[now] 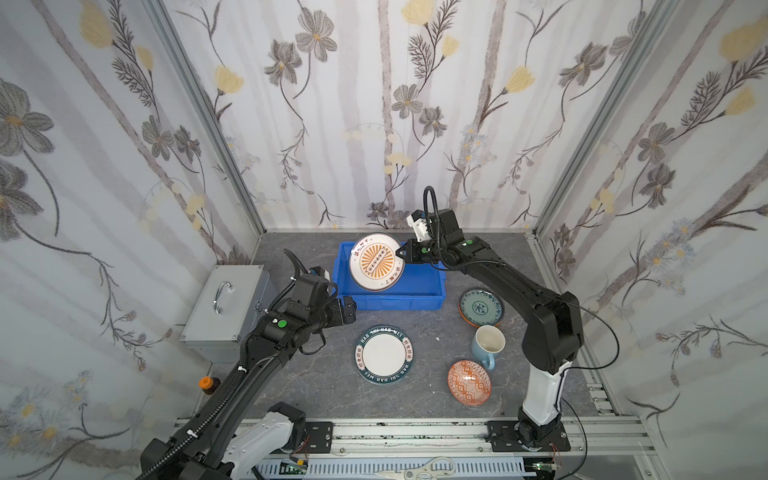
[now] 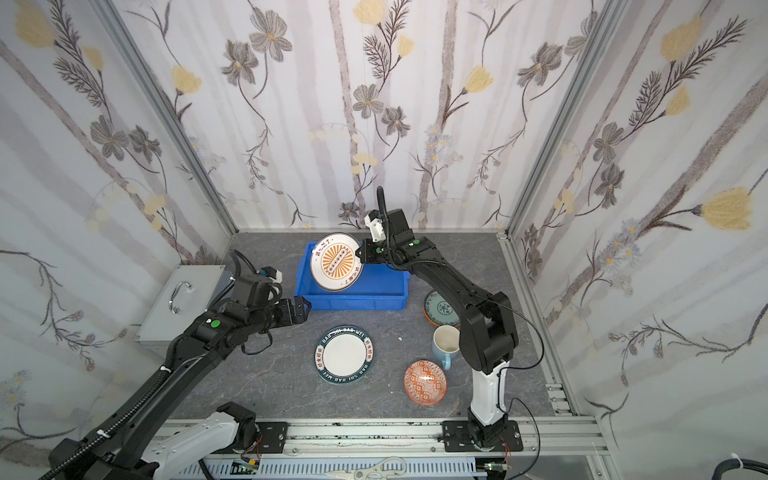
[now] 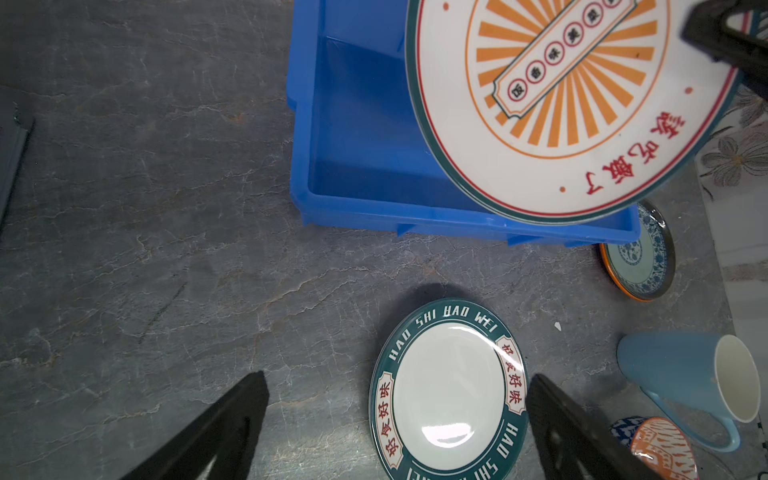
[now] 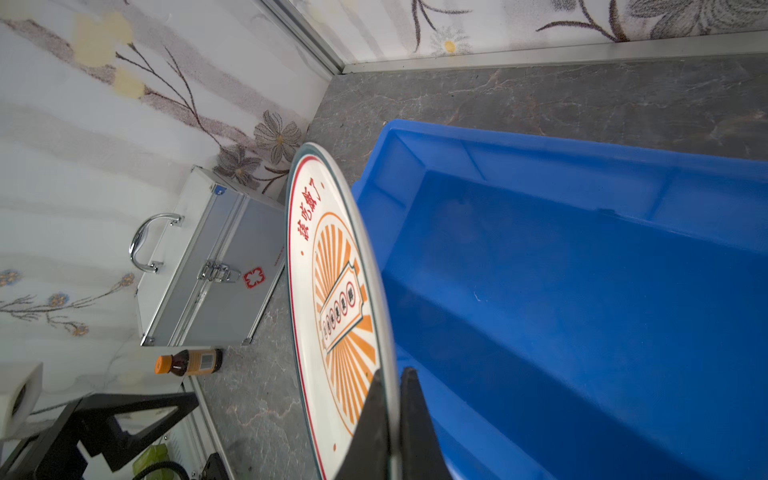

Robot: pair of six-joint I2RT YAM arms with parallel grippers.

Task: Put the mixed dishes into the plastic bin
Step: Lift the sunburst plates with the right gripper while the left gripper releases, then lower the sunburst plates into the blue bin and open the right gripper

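Gripping nothing with the left gripper [image 1: 351, 311], spread wide open and parked just off the front left corner of the plastic bin [image 1: 399, 302]. Farthest out in front of the bin, toward its right end, find the orange patterned bowl [image 1: 468, 382] sitting right way up. A little closer to the bin, spot the light-blue mug [image 1: 487, 343], standing up, just beside the bowl. Well in front of the bin's middle, see the green lettered plate [image 1: 384, 354] lying flat. Just beside the bin's front right corner, find the teal patterned plate [image 1: 478, 309], flat and partly hidden under the right arm [image 1: 519, 286]. Inside the bin, only bare blue floor to see. Up over the bin's left half, pinching the sunburst plate [image 1: 376, 261] by its edge with the right gripper [image 1: 402, 252], squeezed shut on the rim. Tipped up steeply, painted face toward the front. Cannot tell if the low edge touches the bin. Looks like the putting-in step for the first dish, with four more waiting outside. Next, probably: go down slowly, lay the plate flat on the bin floor, then let go. Calls for care, so as not to bang the plate on the bin's front wall.
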